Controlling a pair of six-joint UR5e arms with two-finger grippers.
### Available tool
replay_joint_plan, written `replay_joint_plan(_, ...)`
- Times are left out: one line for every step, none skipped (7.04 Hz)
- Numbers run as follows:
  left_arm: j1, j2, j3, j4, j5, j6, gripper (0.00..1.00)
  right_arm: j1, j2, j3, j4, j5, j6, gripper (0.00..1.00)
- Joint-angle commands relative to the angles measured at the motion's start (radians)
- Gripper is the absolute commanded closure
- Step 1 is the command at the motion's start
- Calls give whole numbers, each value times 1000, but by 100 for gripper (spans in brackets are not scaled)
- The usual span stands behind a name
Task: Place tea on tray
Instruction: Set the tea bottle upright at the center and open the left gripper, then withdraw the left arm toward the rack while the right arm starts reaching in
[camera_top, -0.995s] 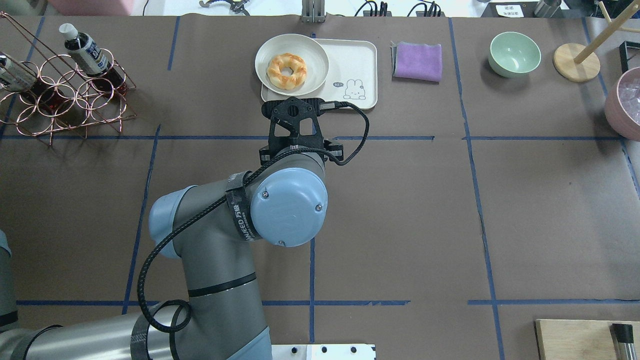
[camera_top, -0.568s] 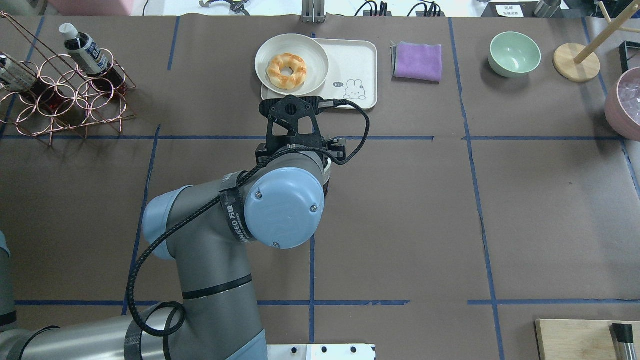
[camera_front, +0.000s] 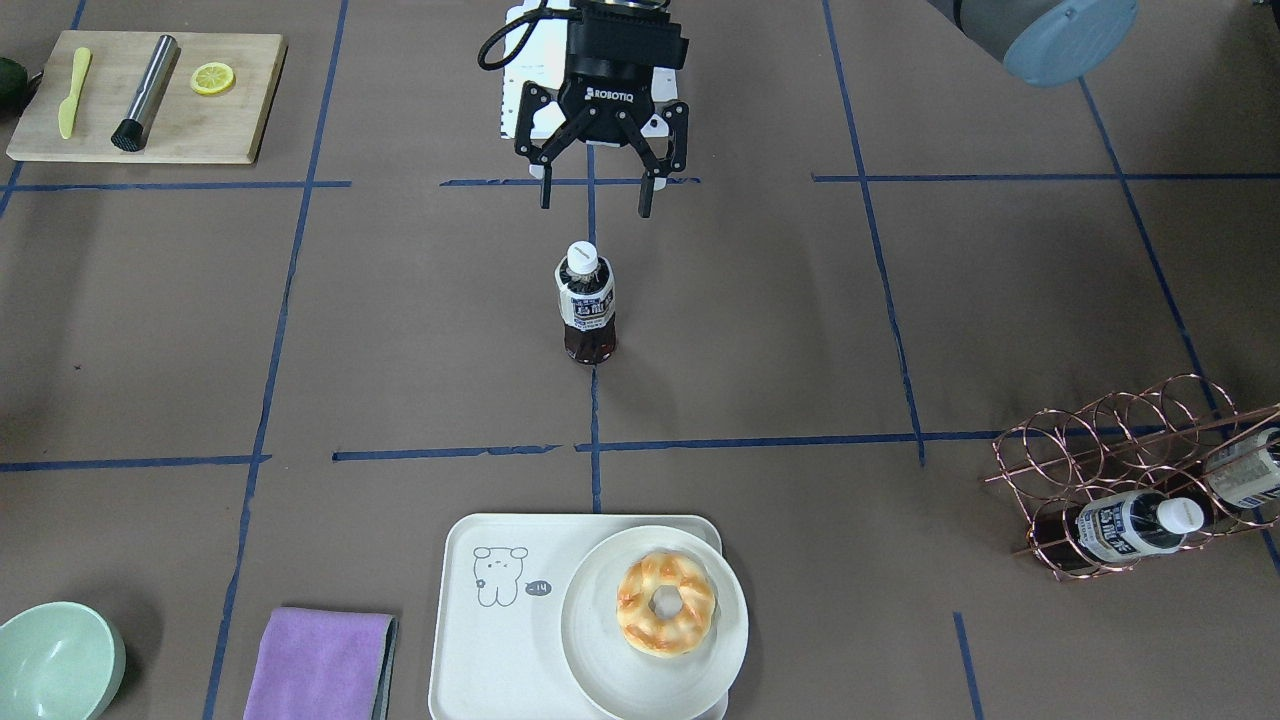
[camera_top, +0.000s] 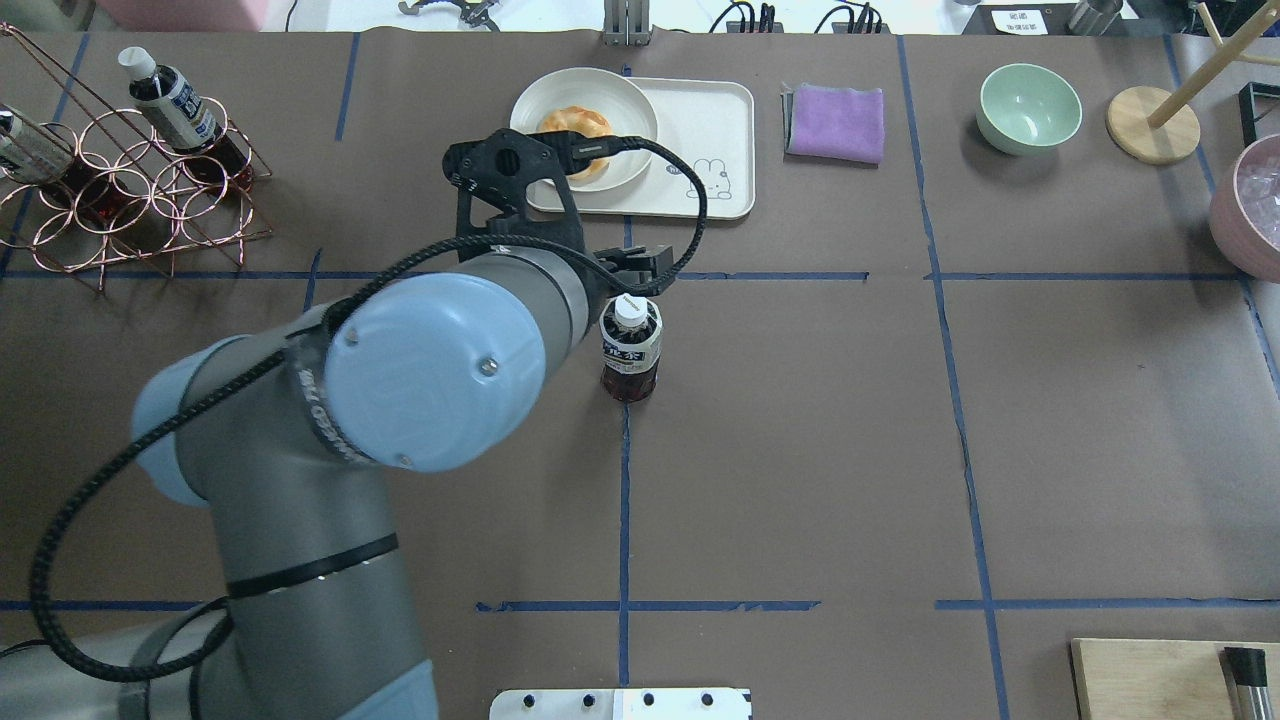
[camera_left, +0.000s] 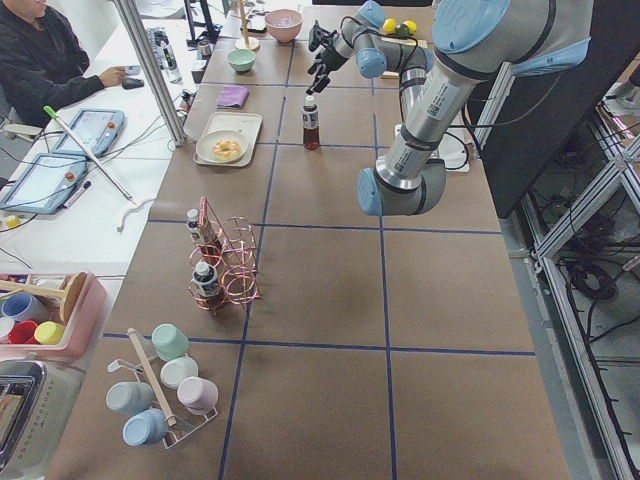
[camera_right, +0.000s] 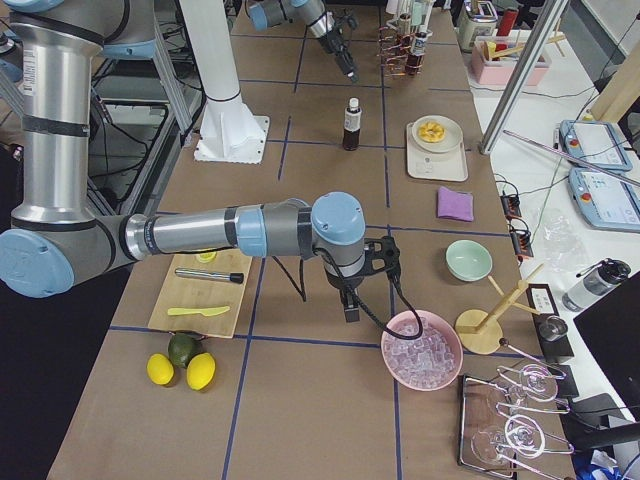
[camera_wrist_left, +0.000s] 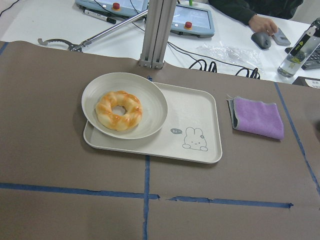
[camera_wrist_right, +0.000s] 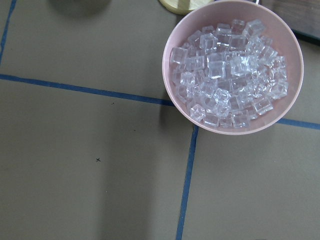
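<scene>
A tea bottle (camera_front: 586, 305) with a white cap stands upright on the brown table, free of any grip; it also shows in the overhead view (camera_top: 630, 350). My left gripper (camera_front: 595, 203) is open and empty, raised above the table on the robot's side of the bottle. The cream tray (camera_front: 480, 620) with the line-drawn animal lies beyond the bottle, also in the overhead view (camera_top: 715, 130) and the left wrist view (camera_wrist_left: 197, 112). My right gripper (camera_right: 349, 305) hangs by the pink ice bowl; I cannot tell whether it is open.
A round white plate (camera_front: 590, 640) with a doughnut (camera_front: 666, 603) covers half the tray. A copper wire rack (camera_front: 1120, 440) holds two more tea bottles (camera_front: 1130, 525). A purple cloth (camera_front: 320, 660), a green bowl (camera_front: 55, 660), a cutting board (camera_front: 150, 100) and an ice bowl (camera_wrist_right: 232, 65) stand around.
My left arm has risen. The tea bottle it hid before now stands uncovered on the table, apart from the open gripper.
</scene>
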Motion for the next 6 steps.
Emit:
replay_joint_plan(-100,175,-135,39,-125,113,0,-33,79,15,-5,5,59,0)
replay_joint_plan(-131,234,-159,44,-133,195,0,-68,111,32,-5,5,128,0)
replay_joint_plan(-189,312,-172,41,-244,255,0,-129,139,76,-5,-4,246,0)
replay_joint_plan(-271,364,-186,43,-373,339,0,-212,191,133,-3,-22,412,0)
replay_joint_plan(-316,424,-191,41,-417,358,0,-305,263,175,-8,-68,560,0)
replay_joint_plan(-342,507,-214,36,-425,412,0,-405,335,201,-14,-121,719,0)
